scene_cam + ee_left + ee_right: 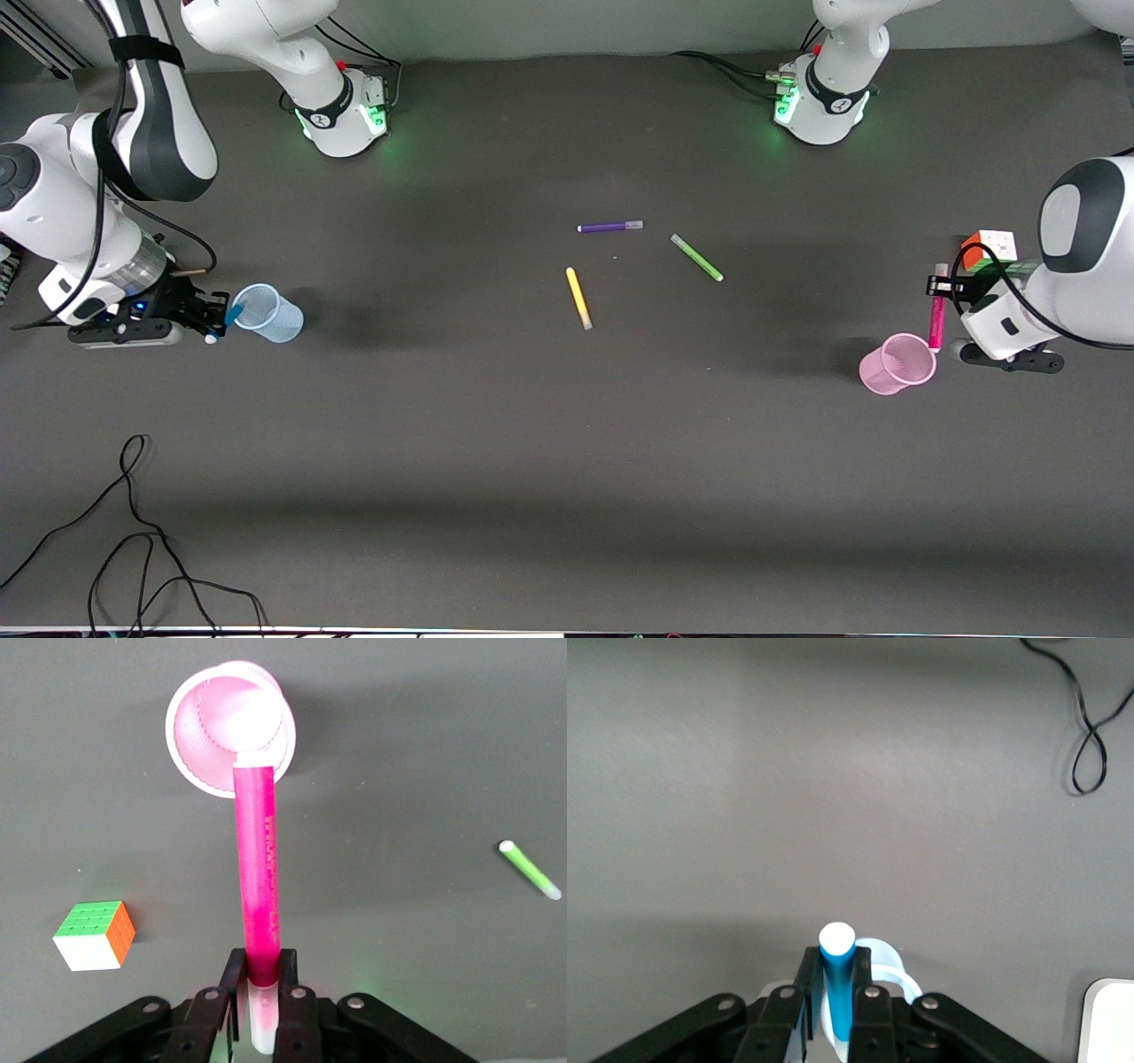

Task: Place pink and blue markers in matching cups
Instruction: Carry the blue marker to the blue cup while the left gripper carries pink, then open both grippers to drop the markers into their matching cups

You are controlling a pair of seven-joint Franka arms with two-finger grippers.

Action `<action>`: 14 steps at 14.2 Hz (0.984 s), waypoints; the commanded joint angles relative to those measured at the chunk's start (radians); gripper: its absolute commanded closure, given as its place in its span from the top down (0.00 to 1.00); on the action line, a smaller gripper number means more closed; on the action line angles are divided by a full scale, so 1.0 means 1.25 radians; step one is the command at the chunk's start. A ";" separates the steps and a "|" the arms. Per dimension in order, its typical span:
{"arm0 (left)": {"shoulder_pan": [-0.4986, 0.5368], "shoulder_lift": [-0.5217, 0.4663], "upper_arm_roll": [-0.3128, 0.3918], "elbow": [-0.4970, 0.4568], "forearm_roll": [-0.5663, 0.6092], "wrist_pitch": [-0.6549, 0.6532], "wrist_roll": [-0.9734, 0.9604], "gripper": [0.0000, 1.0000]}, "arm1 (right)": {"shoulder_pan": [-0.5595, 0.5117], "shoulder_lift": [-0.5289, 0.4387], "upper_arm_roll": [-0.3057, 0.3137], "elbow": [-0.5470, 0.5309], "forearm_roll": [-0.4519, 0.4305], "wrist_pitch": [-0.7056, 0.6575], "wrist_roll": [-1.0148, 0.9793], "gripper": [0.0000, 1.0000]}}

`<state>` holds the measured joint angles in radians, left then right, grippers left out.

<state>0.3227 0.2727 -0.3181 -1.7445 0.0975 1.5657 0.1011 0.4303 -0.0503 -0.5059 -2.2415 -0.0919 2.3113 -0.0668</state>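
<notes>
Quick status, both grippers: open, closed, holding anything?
Left gripper: closed on the pink marker, over the pink cup.
Right gripper: closed on the blue marker, at the blue cup.

White arms, blk joints/cables, green base LEDs.

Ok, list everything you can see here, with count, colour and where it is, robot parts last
pink marker: one, magenta, held in the left claw over the pink cup
blue marker: one, blue, held in the right claw over the blue cup
pink cup: one, pale pink, left arm's end
blue cup: one, pale blue, right arm's end
purple marker: one, mid-table
green marker: one, beside the purple
yellow marker: one, nearer the front camera
puzzle cube: one, multicoloured, left arm's end
cable: one, black
left claw: shut
right claw: shut
</notes>
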 commanded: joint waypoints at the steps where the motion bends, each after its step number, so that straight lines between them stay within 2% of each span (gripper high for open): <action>1: 0.002 0.039 0.005 0.022 0.015 -0.013 0.004 0.00 | 0.010 -0.053 -0.026 -0.131 -0.020 0.121 -0.024 0.00; 6: 0.001 0.142 0.015 0.049 0.058 -0.012 -0.011 0.00 | 0.010 -0.047 -0.044 -0.222 -0.021 0.253 -0.035 0.00; 11: -0.013 0.216 0.014 0.087 0.088 -0.011 -0.029 0.00 | 0.010 -0.020 -0.060 -0.241 -0.022 0.302 -0.051 0.00; 12: -0.015 0.231 0.014 0.091 0.090 -0.005 -0.031 0.00 | 0.009 -0.016 -0.060 -0.241 -0.022 0.302 -0.052 0.05; 13: -0.025 0.236 0.014 0.096 0.094 -0.002 -0.032 0.00 | 0.009 -0.014 -0.062 -0.240 -0.022 0.302 -0.052 0.30; 14: -0.025 0.238 0.014 0.097 0.094 -0.002 -0.035 0.00 | 0.008 -0.008 -0.062 -0.240 -0.022 0.302 -0.052 0.65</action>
<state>0.3123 0.5490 -0.3020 -1.6591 0.1919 1.5732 0.0816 0.4328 -0.0678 -0.5691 -2.5353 -0.0996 2.6677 -0.1133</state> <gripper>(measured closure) 0.819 0.753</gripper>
